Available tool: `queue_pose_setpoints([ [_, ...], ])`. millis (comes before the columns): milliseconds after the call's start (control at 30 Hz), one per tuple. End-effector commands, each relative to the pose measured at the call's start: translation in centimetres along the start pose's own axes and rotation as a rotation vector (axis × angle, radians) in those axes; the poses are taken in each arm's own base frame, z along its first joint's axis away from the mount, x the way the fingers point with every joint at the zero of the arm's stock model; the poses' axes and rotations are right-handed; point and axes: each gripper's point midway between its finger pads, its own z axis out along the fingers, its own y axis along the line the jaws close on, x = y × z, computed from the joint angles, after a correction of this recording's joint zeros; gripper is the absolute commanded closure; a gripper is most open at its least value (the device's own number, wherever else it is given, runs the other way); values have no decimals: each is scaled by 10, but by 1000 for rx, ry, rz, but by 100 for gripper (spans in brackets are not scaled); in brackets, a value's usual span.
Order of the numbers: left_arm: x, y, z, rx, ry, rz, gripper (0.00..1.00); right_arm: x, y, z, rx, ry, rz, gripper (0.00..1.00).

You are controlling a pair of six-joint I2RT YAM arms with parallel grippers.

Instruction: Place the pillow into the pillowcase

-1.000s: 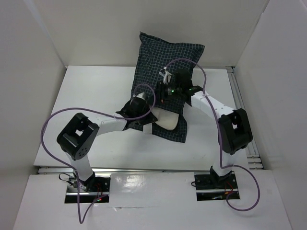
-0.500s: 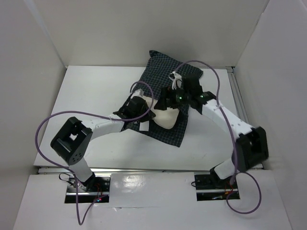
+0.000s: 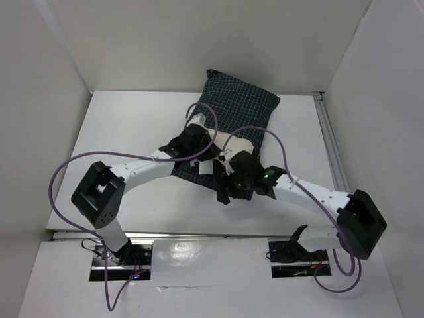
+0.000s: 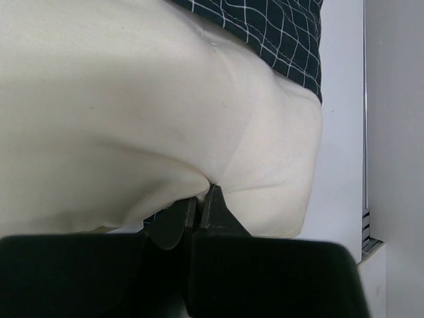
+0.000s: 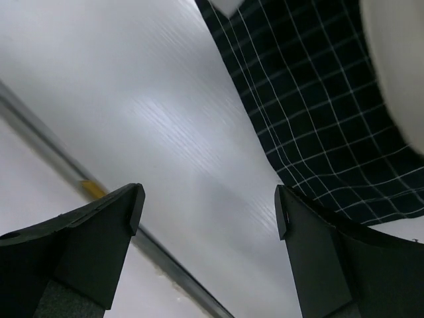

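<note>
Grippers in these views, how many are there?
2. The left gripper is shut at the pillow; the right gripper hangs open above the near edge of the pillowcase.

The left arm (image 3: 142,169) and right arm (image 3: 311,197) have white links joined by boxy black joint housings (image 3: 98,194). A purple cable (image 3: 61,175) loops along each. A green light (image 3: 264,176) glows on the right wrist.
</note>
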Motion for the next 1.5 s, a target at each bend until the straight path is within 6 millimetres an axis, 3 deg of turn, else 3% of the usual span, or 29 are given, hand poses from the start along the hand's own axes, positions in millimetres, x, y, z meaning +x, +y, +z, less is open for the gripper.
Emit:
queue_pose_setpoints([
  [0,-44,-32,-4,80,-134,21,100,-5,-13,24,159,-45,-87,8],
  [67,-39,-37,-5,93,-121,17,100,-6,-7,37,203,-66,-137,8],
  [100,-39,-37,-5,93,-121,17,100,-8,-18,47,289,-95,-149,6],
  [300,-35,-35,-2,92,-106,9,100,-30,-32,71,395,-259,-147,4],
  [567,-31,-38,-3,103,-80,11,100,-22,-66,75,551,-354,-83,1],
  [700,-36,-47,-5,124,-86,11,100,-9,-73,88,498,-318,-49,0],
  [733,-35,-44,-5,116,-80,21,100,3,-66,98,417,-258,-39,7],
  [833,-38,-48,-6,124,-87,20,100,4,-54,105,274,-220,-49,45],
  [867,-39,-50,-7,123,-86,21,100,11,-47,109,226,-196,-63,62],
  [900,-39,-50,-7,123,-86,21,100,12,-36,111,162,-178,-78,97],
  [967,-41,-48,-4,110,-91,29,100,20,-26,110,123,-144,-109,100],
  [1033,-44,-49,0,101,-96,29,100,16,-2,101,46,-153,-193,100],
  [1067,-35,-41,8,76,-72,18,100,19,5,96,25,-139,-213,100],
  [1133,-36,-42,17,76,-71,4,100,9,37,76,-110,-181,-271,100],
  [1167,-30,-36,28,59,-56,5,100,7,64,57,-243,-193,-310,100],
  [1267,-17,-21,46,-8,-16,-23,100,4,94,25,-391,-226,-374,100],
  [1333,-7,-9,58,-47,6,-42,100,4,118,-8,-516,-257,-433,100],
  [1467,-9,-5,65,-70,-12,-74,100,-5,156,-65,-739,-339,-530,100],
])
